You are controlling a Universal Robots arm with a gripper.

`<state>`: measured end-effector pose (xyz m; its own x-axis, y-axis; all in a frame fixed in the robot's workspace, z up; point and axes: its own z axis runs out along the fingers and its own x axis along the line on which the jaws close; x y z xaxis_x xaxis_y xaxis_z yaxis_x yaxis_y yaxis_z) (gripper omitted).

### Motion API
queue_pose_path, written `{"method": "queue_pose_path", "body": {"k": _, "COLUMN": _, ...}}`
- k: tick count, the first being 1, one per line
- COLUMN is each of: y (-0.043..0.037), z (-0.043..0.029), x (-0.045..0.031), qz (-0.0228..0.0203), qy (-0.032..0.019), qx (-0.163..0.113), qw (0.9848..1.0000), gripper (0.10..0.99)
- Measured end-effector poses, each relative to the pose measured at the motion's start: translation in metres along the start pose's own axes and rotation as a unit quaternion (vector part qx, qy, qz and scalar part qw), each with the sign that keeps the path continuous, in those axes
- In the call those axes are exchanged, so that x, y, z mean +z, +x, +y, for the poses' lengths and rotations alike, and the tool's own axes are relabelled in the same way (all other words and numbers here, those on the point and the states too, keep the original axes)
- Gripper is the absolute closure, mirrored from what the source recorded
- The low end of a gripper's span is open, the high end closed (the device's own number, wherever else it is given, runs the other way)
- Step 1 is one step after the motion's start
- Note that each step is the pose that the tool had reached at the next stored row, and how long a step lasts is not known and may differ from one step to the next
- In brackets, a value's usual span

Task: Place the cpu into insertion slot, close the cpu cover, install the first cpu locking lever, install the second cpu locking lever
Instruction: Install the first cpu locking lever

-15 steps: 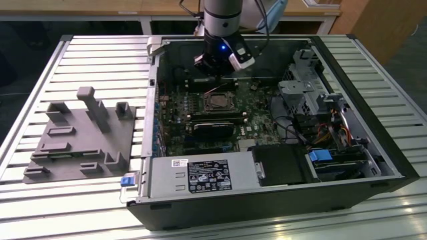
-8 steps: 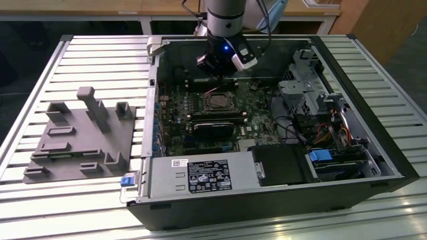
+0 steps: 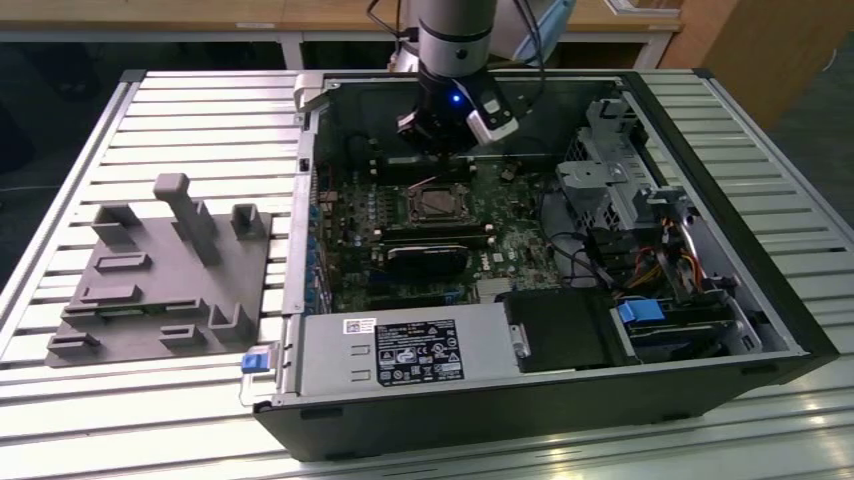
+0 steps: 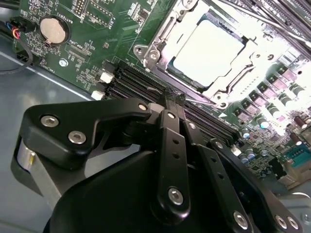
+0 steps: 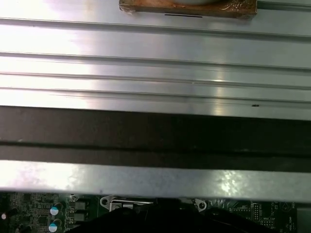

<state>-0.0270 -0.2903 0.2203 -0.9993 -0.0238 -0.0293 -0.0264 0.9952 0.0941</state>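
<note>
My end effector (image 4: 174, 96) hangs inside the open computer case (image 3: 534, 410), which lies on the slatted tabletop (image 3: 200, 110); in the exterior view it sits just beyond the insertion slot (image 3: 434, 205), on the side away from the power supply (image 3: 400, 355). In the second wrist view the tips look pressed together, so I judge it closed; a thin wire rod (image 4: 204, 101) runs out from right beside them along the socket edge, and I take that for a locking lever, though the glare there leaves me unsure whether I am pinching it or only touching it.

The cpu (image 4: 206, 48) lies flat in the slot, its pale metal face up; the cpu cover (image 4: 163, 41) appears to be down around it, framing the face.

To work the lever well, I would keep contact on the wire alone; sweep it low and parallel to the board; stay clear of the memory slots (image 4: 131, 82) just beside it; and press no harder than the catch needs, since the wire looks springy and could slip off.

Of writing: a black label (image 3: 414, 352) with white print is on the power supply; fine white lettering dots the green board near the coin cell (image 4: 52, 29).
</note>
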Motion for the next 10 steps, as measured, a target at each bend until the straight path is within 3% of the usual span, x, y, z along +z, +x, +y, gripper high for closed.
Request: {"method": "queue_pose_path", "body": {"k": 10, "y": -0.0055, "z": -0.0009, "x": 0.0082, "qz": 0.0, "qy": 0.0, "qx": 0.0, "qw": 1.0, "gripper": 0.98}}
